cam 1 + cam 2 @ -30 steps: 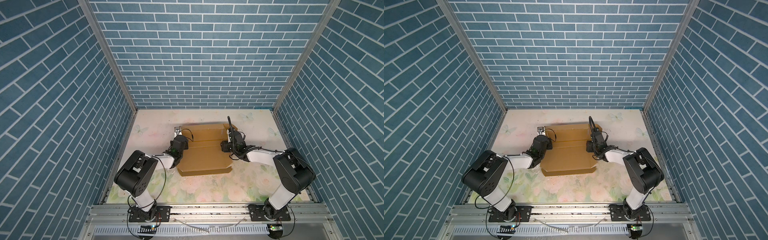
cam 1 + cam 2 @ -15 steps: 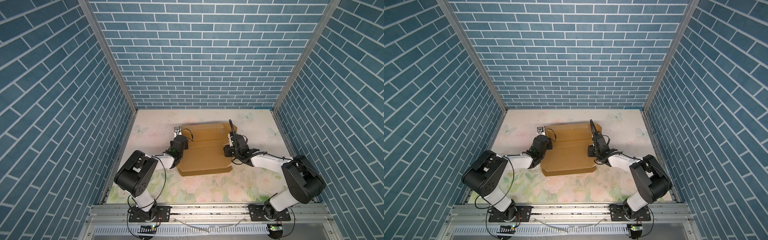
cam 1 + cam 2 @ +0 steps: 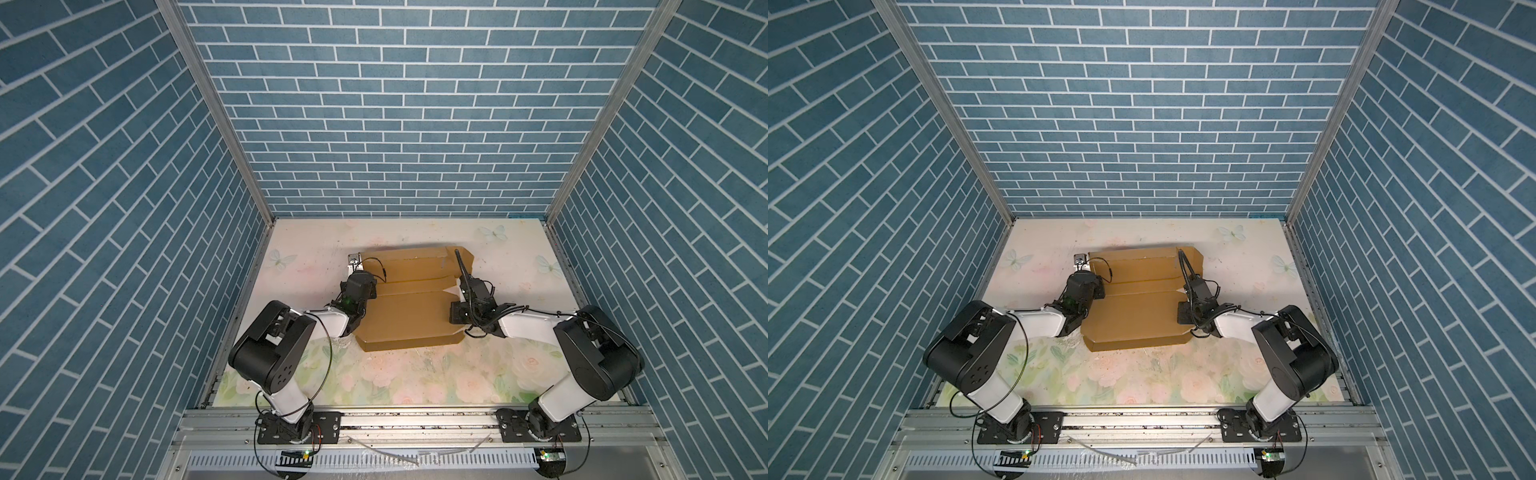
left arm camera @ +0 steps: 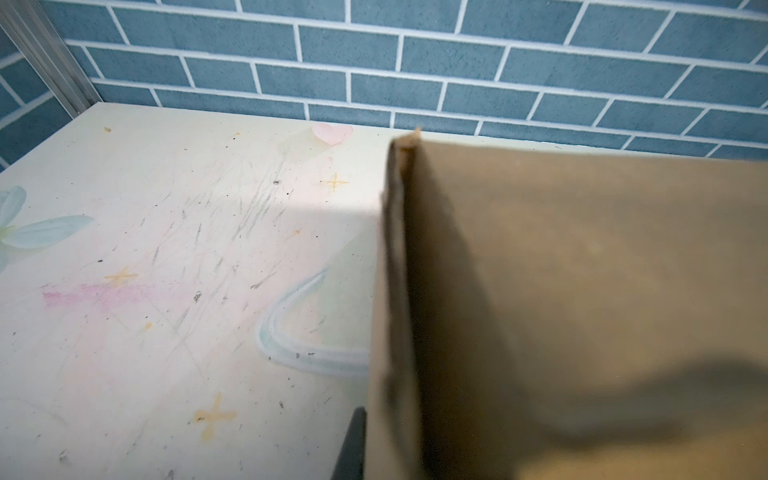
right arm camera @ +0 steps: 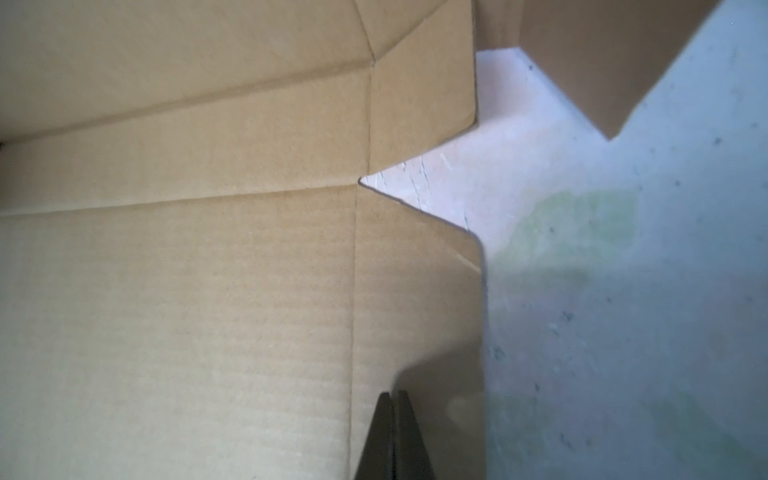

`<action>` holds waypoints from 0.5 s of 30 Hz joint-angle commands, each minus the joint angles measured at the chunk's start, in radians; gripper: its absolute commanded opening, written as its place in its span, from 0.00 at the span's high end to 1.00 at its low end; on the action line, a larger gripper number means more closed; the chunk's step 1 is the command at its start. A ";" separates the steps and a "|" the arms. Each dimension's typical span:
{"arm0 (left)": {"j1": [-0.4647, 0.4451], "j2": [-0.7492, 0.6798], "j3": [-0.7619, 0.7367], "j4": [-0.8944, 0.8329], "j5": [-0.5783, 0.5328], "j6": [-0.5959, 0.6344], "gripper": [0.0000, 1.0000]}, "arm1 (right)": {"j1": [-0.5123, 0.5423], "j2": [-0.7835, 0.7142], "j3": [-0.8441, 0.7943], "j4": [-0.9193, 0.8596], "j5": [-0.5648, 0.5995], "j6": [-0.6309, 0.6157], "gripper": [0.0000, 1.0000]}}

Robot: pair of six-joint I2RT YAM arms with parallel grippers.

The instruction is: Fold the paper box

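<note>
Two claws were noted at opposite side edges of the paper box (image 3: 409,316). The box was found in the middle of the tabletop (image 3: 503,374), between the arms, its long axis judged to run from the near edge of the tabletop towards the far one. Its far panel (image 3: 411,266) appeared to be raised. The left claw (image 4: 363,440) was seen closed almost fully on the box's left side wall (image 4: 395,291): one dark finger (image 4: 351,449) was visible outside the upright cardboard, and the other was hidden behind it. The right claw (image 5: 392,399) was recorded fully closed, finger against finger, with nothing gripped. In the right wrist view its tips were placed over the right side flap (image 5: 419,291), which lay flat, between the crease (image 5: 355,291) and the flap's free edge. The crease was observed to run in line with the fingers, away from the claw, so that the main panel lay to one side of the tips and bare tabletop to the other. Whether the tips were touching the cardboard could not be told. The right arm was judged much the nearer to this flap. The coming move was therefore taken to depend on the flap being worked about that crease from its free edge while the opposite wall was held.
</note>
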 commanded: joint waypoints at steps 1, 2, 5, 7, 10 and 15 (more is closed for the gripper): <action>-0.002 -0.007 -0.014 -0.057 -0.002 -0.015 1.00 | 0.004 0.078 -0.010 -0.040 0.004 0.038 0.99; -0.002 -0.008 -0.015 -0.059 -0.002 -0.016 1.00 | 0.004 0.090 -0.008 -0.038 0.001 0.044 0.99; -0.002 -0.011 -0.018 -0.064 -0.003 -0.015 1.00 | 0.004 0.121 -0.007 -0.044 -0.004 0.056 1.00; -0.002 -0.015 -0.020 -0.066 -0.006 -0.014 1.00 | 0.004 0.126 -0.008 -0.048 -0.008 0.059 1.00; -0.002 -0.014 -0.018 -0.075 -0.013 -0.011 1.00 | 0.004 0.106 -0.005 -0.069 -0.013 0.058 1.00; -0.002 -0.016 -0.006 -0.085 -0.026 -0.005 1.00 | 0.004 -0.029 0.052 -0.193 -0.001 0.016 0.92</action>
